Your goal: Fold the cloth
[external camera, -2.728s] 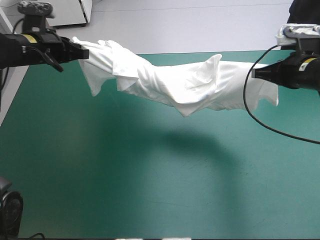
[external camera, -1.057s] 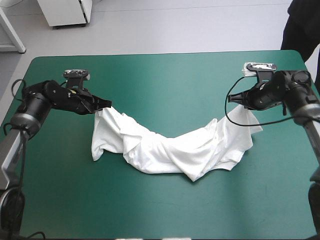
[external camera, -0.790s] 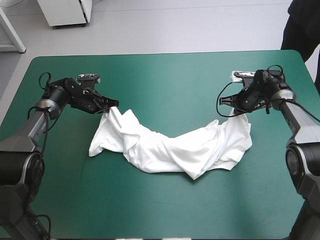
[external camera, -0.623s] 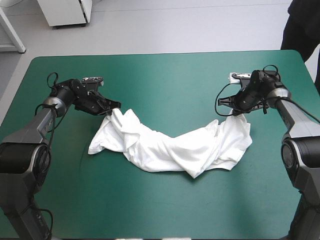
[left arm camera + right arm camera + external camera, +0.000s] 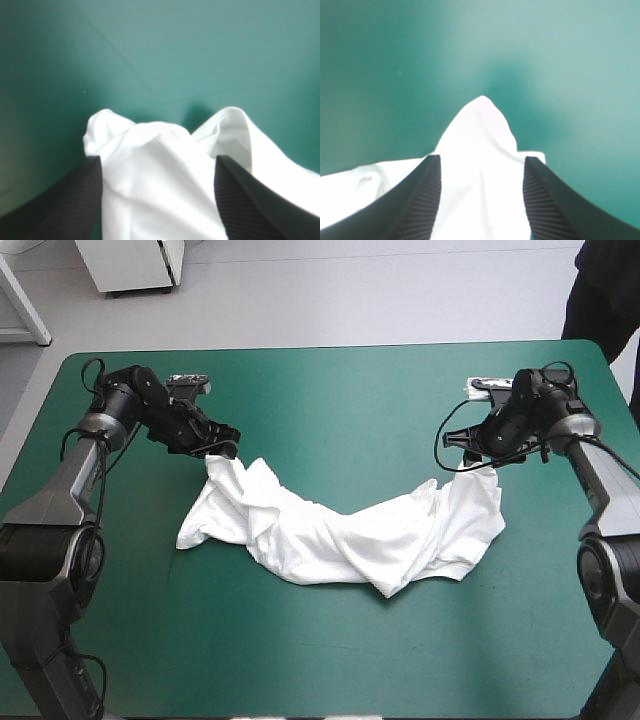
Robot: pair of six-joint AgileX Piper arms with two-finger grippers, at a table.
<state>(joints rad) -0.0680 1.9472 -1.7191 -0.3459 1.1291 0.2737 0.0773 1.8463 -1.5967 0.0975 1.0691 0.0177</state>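
Sagging in a shallow arc across the middle of the teal-green table cover (image 5: pixel 330 390): crumpled white short-sleeved T-shirt (image 5: pixel 340 540), resting flat on the cloth. At its far-left end, left gripper (image 5: pixel 222 445), broad black fingers (image 5: pixel 70 200) spread apart, fabric bunched between. At its far-right end, right gripper (image 5: pixel 478 462), likewise spread around a white peak, perhaps touching it.
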